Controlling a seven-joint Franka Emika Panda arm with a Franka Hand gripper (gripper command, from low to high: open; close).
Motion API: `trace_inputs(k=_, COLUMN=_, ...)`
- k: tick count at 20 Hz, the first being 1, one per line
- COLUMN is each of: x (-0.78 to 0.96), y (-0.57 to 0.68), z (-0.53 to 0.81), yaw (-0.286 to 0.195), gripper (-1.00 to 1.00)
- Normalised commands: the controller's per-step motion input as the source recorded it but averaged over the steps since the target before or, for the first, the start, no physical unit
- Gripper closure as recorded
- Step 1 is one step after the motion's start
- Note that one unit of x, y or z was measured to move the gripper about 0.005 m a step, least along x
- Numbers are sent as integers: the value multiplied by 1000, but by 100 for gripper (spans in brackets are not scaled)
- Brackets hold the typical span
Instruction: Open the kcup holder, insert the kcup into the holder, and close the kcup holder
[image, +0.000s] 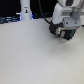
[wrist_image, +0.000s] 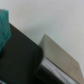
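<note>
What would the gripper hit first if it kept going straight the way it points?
Probably the white table just below the gripper. The exterior view shows nothing else under it, though blur leaves depth unclear.

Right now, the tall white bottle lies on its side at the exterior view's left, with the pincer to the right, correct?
No. The exterior view shows the white bottle standing upright, not on its side. It is at that view's left, with the pincer to the right.
</note>
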Motion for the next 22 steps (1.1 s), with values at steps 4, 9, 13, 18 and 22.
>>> trace_inputs(k=4, x=-849, y=628, z=-5, yaw=4, gripper=-100)
trace_inputs(k=9, x=-903, y=600, z=-22, yaw=2, gripper=-100)
trace_inputs(k=13, x=-904, y=594, z=-26, yaw=6, gripper=-100)
trace_inputs(k=18, x=-540, y=376, z=24, yaw=60, gripper=-100)
trace_inputs(k=22, x=-91, y=72, z=79, yaw=21, gripper=-100)
